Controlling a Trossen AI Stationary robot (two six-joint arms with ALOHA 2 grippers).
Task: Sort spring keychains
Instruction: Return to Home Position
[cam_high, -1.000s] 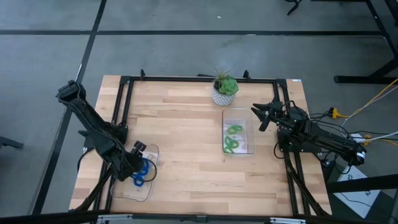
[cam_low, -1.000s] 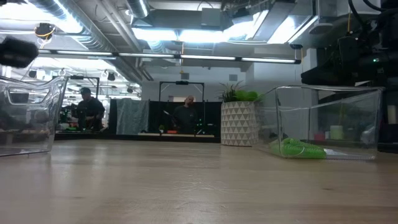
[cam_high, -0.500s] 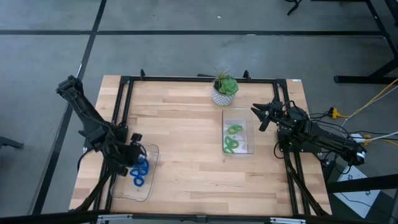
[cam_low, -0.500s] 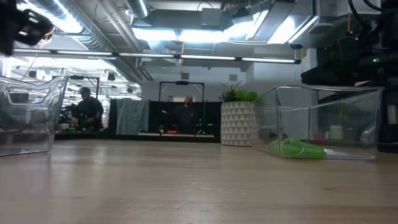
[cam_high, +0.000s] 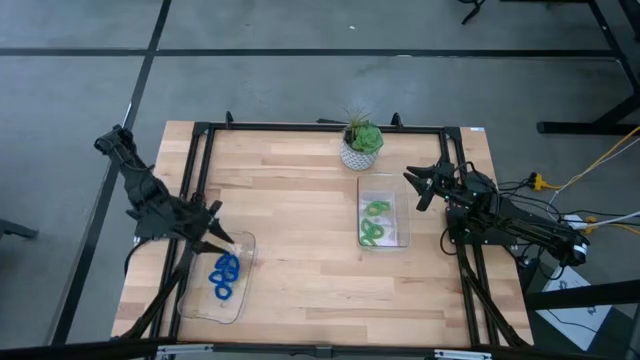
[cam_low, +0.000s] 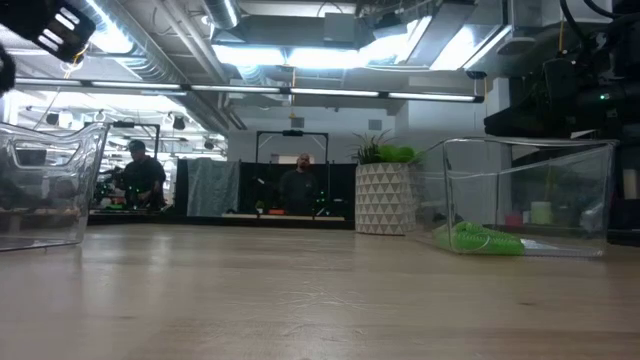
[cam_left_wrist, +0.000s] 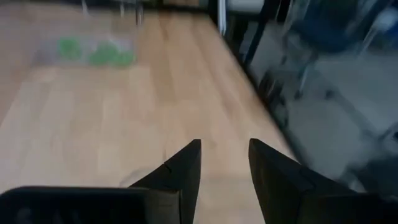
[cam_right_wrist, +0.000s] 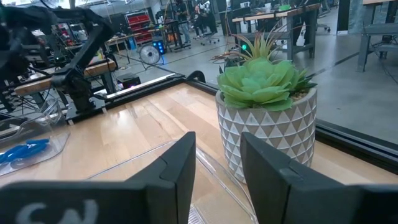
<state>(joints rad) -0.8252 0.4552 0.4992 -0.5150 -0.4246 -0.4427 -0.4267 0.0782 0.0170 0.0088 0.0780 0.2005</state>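
Your left gripper is released and empty, its 2 fingers spread with nothing between them. It hangs just over the far edge of the left tray, at the near left of the table. The blue keychains lie in that tray, just near of the fingertips and apart from them. The green keychains lie in the right tray, right of centre, with the plant just beyond it on the far side. No keychain shows loose on the wood, so the sorting looks done and the step in hand looks like the retreat to rest.

The next move asks you only to draw the left arm back and up toward its base at the left edge, keeping the fingers clear of the tray wall.

Your right gripper, also spread and empty, waits at the right edge.

Against 1 s ago, the left gripper has lifted off the blue keychains and moved slightly toward the far side. In the low view it has climbed to the top corner. The right arm, the 2 trays and their contents have not moved.
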